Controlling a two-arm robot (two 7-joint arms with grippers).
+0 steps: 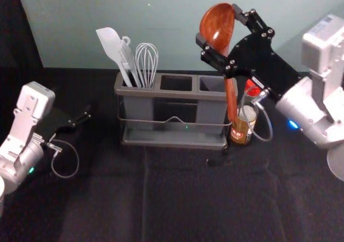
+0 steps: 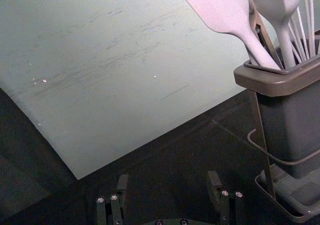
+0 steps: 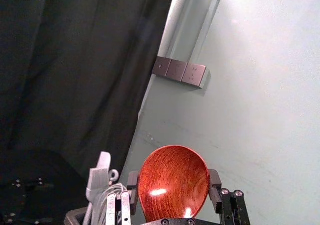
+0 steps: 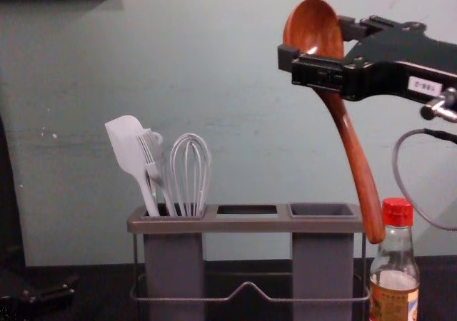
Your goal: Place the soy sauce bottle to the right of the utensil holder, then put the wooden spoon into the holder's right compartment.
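Wooden spoon (image 1: pixel 231 99), one: long axis steep, bowl uppermost, handle slanting down to the robot's right in the chest view; held above the right end of the one utensil holder (image 1: pixel 156 92). Right gripper (image 1: pixel 217 23), raised there, pinches the bowl between its jaws. Soy sauce bottle (image 1: pixel 243 125), one: just right of the holder, long axis vertical, red cap up. Holder: three compartments; the left contains at least three utensils, including one spatula (image 1: pixel 110 42), one brush (image 2: pixel 276 5) and one whisk (image 1: pixel 147 62). Left gripper (image 1: pixel 84 116): left of the holder, jaws spread.
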